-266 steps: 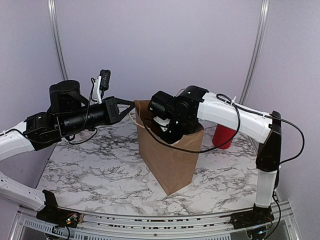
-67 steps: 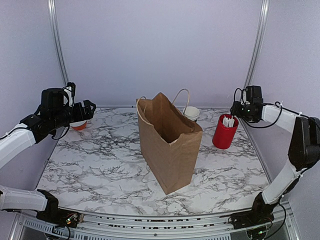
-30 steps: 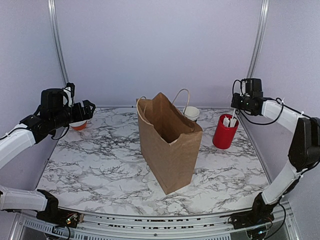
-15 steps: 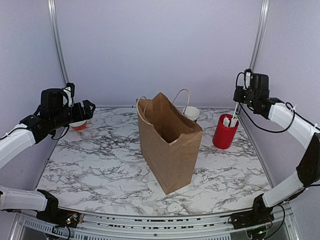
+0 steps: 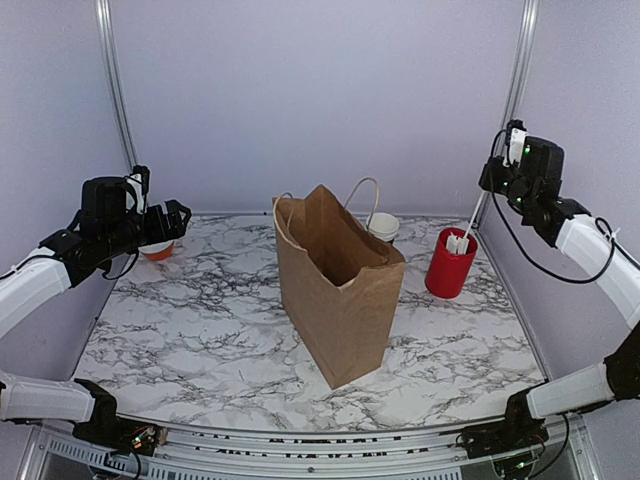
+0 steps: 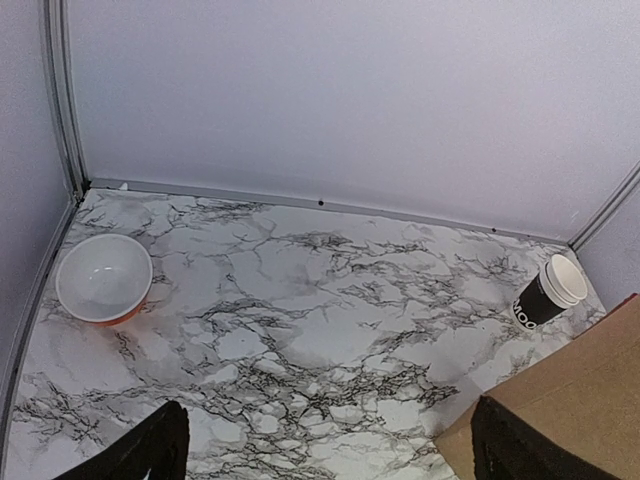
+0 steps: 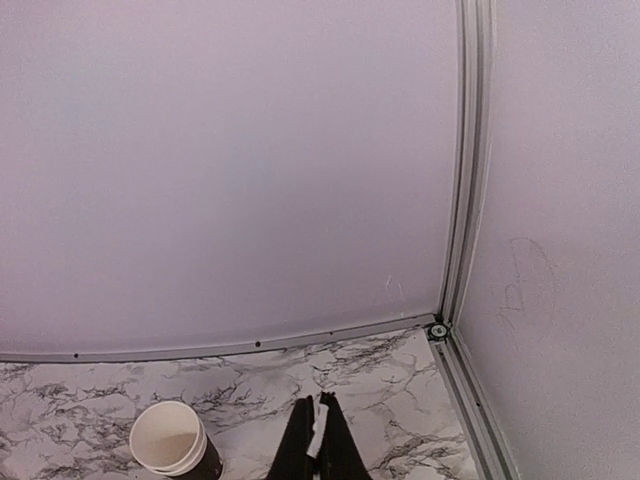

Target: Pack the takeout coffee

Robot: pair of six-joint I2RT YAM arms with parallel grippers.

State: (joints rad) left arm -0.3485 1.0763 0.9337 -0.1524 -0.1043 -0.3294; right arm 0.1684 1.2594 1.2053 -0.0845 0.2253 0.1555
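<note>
Pinching a white stick (image 7: 318, 440), seemingly — right pincer (image 7: 315, 408) above red cup (image 5: 449, 268) rim.

We saw white shells on the long links of both arms and black housings at the joints. The left arm (image 5: 30, 280) carried a thick black cylindrical wrist; a thin black cable (image 5: 520, 258) looped along the right arm (image 5: 590, 245). The fingers (image 6: 150, 455) of the left tool (image 6: 330, 445) and right tool (image 7: 318, 445) were black.
</note>
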